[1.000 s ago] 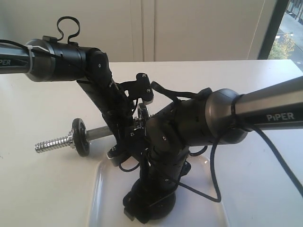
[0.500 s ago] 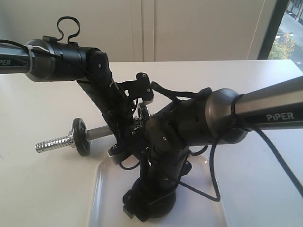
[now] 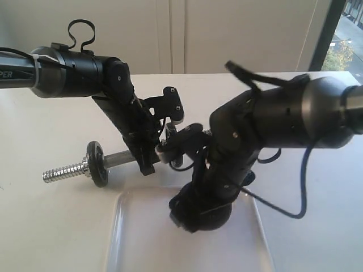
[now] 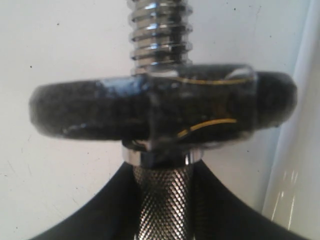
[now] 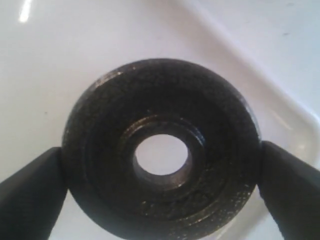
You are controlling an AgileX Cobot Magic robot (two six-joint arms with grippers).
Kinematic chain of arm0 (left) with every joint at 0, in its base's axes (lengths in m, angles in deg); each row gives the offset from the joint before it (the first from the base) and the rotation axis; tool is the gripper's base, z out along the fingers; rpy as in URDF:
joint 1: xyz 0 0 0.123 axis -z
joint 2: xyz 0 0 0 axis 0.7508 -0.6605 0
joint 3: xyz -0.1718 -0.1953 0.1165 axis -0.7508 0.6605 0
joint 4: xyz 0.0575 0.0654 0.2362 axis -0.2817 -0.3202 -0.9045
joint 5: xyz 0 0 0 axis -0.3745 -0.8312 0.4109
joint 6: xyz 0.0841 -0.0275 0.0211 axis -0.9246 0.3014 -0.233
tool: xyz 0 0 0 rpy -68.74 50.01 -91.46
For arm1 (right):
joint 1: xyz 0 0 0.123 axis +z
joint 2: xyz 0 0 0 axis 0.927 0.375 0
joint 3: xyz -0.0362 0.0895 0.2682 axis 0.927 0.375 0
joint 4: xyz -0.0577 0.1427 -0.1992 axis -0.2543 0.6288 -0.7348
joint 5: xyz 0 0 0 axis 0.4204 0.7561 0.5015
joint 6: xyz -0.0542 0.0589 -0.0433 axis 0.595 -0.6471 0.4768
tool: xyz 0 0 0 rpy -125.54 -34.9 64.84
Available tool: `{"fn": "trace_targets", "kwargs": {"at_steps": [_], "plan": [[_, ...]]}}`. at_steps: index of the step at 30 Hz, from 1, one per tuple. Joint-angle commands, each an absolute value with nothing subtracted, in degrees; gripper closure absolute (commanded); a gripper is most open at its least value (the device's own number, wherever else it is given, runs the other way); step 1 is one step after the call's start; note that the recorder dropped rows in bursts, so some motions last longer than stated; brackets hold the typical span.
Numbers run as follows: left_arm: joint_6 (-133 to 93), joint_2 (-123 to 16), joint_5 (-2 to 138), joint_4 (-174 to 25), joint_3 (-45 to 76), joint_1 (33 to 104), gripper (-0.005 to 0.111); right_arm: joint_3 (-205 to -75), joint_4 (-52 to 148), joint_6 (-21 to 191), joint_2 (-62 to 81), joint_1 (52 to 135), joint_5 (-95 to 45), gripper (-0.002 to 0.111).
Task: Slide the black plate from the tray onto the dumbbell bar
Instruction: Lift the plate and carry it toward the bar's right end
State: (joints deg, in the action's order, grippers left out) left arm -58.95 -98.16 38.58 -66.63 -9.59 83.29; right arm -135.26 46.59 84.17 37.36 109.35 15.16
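Observation:
My right gripper (image 5: 161,167) is shut on a black plate (image 5: 162,90), one finger on each side of its rim, with its central hole facing the camera. The plate hangs over the white tray (image 5: 265,100). In the exterior view this gripper (image 3: 199,214) and its plate sit low over the tray (image 3: 127,238). My left gripper (image 3: 148,163) is shut on the knurled middle of the dumbbell bar (image 4: 162,200). The bar points left, carrying another black plate (image 3: 97,164) before its threaded end (image 3: 62,171). The plate (image 4: 90,110) at the bar's other end shows edge-on in the left wrist view.
The white table (image 3: 45,215) surrounds the tray. The tray's rim (image 4: 295,165) lies close beside the bar. The two arms cross near the middle, the right arm's wrist (image 3: 227,147) just right of the left gripper. A window (image 3: 346,39) is at the far right.
The right arm has swung up and to the right, and its gripper with the black plate has moved farther up the tray. The left arm and the bar have stayed still.

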Motion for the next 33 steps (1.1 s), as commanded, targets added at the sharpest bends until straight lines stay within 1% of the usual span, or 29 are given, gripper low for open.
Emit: {"fn": "trace_targets", "kwargs": {"at_steps": [1, 4, 9, 14, 19, 23, 28, 33], "plan": [[-59.1, -95.3, 41.5, -64.1, -10.7, 83.2, 0.107, -135.6, 48.2, 85.1, 32.7, 104.3, 14.0, 0.108], [-59.1, -95.3, 41.5, -64.1, -10.7, 83.2, 0.107, -135.6, 53.2, 89.5, 31.0, 101.4, 13.6, 0.108], [-58.8, -95.3, 41.3, -64.1, -10.7, 83.2, 0.107, -135.6, 67.9, 101.2, 30.2, 96.3, 13.7, 0.108], [-58.8, -95.3, 41.3, -64.1, -10.7, 83.2, 0.107, -135.6, 76.2, 108.8, 30.2, 91.4, 14.0, 0.108], [-57.0, -95.3, 40.7, -64.1, -10.7, 83.2, 0.107, -135.6, 89.6, 119.9, 30.2, 84.4, 15.9, 0.108], [-56.5, -95.3, 40.3, -64.1, -10.7, 83.2, 0.107, -135.6, 103.6, 132.0, 31.2, 77.5, 20.9, 0.108], [-56.2, -95.3, 39.9, -64.1, -10.7, 83.2, 0.107, -135.6, 116.9, 141.1, 34.4, 70.4, 28.7, 0.108], [-56.1, -95.3, 39.8, -64.1, -10.7, 83.2, 0.107, -135.6, 131.2, 149.3, 40.5, 64.0, 42.2, 0.108]]}}
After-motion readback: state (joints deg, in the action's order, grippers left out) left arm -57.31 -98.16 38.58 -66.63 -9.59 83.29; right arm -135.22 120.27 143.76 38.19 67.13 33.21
